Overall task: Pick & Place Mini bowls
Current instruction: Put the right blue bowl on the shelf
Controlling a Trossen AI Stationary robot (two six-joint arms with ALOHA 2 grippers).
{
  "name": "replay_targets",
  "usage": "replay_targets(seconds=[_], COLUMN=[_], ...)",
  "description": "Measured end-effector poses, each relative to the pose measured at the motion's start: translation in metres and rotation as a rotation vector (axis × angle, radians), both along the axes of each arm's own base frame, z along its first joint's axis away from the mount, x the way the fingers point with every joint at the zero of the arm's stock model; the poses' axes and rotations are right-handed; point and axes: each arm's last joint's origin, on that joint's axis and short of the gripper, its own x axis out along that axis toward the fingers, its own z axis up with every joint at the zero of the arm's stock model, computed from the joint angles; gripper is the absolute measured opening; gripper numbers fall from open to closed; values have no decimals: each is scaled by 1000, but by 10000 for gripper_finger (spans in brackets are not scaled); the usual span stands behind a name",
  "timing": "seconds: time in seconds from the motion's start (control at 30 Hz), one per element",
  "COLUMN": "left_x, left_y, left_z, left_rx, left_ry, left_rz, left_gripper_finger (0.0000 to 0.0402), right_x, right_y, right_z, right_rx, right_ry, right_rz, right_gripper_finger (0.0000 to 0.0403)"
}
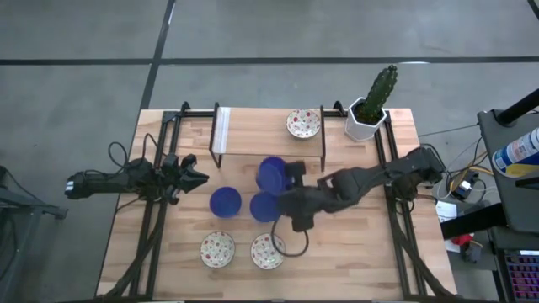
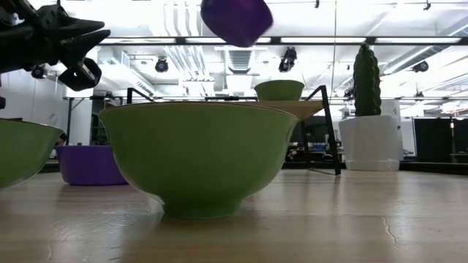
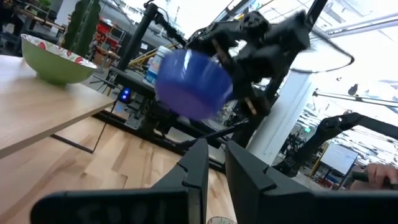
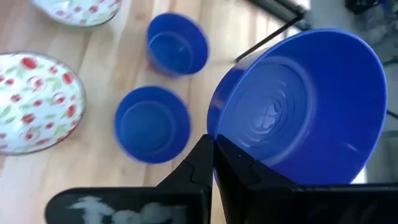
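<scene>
My right gripper [image 1: 289,180] is shut on a cobalt blue mini bowl [image 1: 271,174] held in the air over the table's middle; the low view shows this bowl [image 2: 235,18] high up. Two more blue bowls [image 1: 225,203] [image 1: 264,206] stand on their bases on the table. Two floral bowls [image 1: 217,249] [image 1: 267,251] stand near the front edge. A third floral bowl [image 1: 303,123] sits on the raised shelf. My left gripper [image 1: 194,177] hovers nearly shut left of the blue bowls and touches nothing. My right gripper pinches the blue bowl's rim [image 4: 213,138] between its two fingers [image 4: 200,163], one finger inside the bowl and one outside. The bowl is lifted clear of the table and tipped onto its side, with its opening turned toward the wrist camera.
A white hexagonal pot with a cactus [image 1: 368,109] stands at the far right corner. A black-framed shelf [image 1: 253,135] spans the far middle of the table. Black rails [image 1: 152,227] run along both side edges. Bare wood lies at the near right [image 1: 354,252].
</scene>
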Motion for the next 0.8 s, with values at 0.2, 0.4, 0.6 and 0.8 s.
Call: replay_targets(seconds=[0.2,0.4,0.6,0.8], left_x=[0,0,0,0], left_y=[0,0,0,0], left_z=[0,-1,-2,-3], left_rx=[0,-5,-5,-9], left_ry=[5,6,21,31], left_rz=[0,0,-1,-1], left_gripper_finger=[48,48,48,48], right_x=[18,39,54,63], right_y=[-24,-54,-88,-100], right_z=[20,29,25,7], right_rx=[-42,-84,-55,-55], right_ry=[-44,13,120,246], right_rz=[-4,-47,-98,-53], right_gripper_finger=[8,8,8,8])
